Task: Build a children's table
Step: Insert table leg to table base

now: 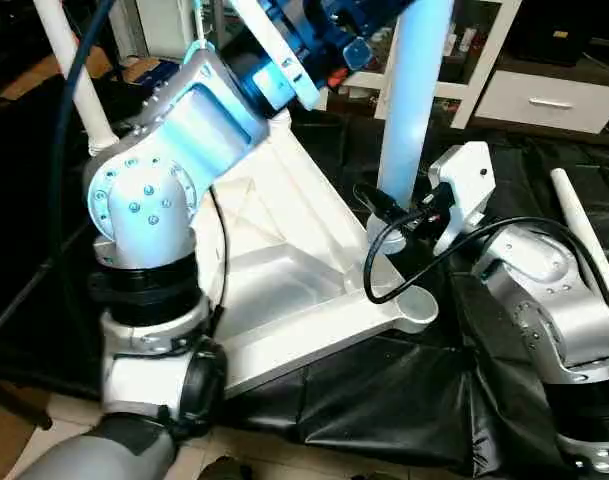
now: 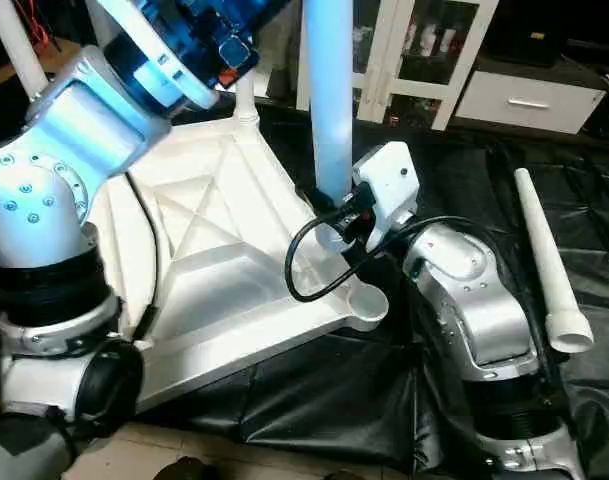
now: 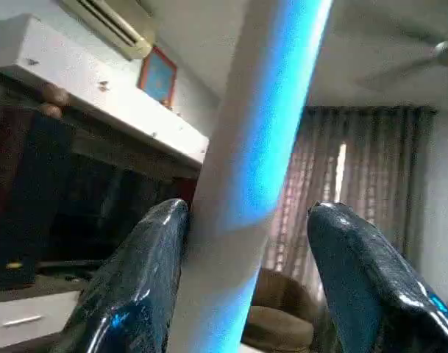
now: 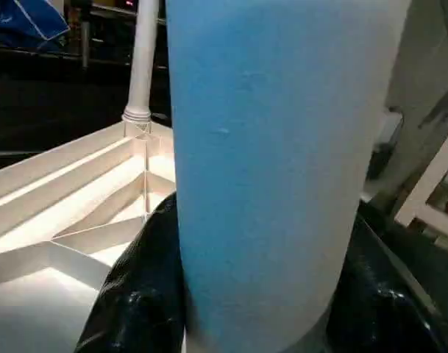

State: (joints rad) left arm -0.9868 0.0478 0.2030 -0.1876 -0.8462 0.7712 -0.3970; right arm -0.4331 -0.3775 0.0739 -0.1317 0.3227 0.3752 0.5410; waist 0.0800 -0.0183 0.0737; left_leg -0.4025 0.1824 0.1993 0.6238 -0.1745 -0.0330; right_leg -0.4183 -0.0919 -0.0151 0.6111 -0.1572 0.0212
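Both hands are on one upright leg [image 2: 329, 90]! Right hand [image 4: 246, 309] clamps it low, by the top [image 2: 214, 260]; left hand [image 3: 246, 294] loosely straddles it higher.

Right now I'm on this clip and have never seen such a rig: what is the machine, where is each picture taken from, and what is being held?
This is a humanoid robot with two silver arms, each ending in a two-fingered black pincer. The two wide pictures come from cameras on its head, looking down over its forearms. The two close-ups come from cameras on its wrists, looking along the fingers.

On a black cloth lies a white children's table top, upside down with its ribs showing. The right pincer grips an upright leg low down, by a corner of the top. The left pincer sits around the same leg higher up, with a gap at one finger. Another leg stands in the far corner. A loose leg lies on the cloth, and the near corner socket is empty.
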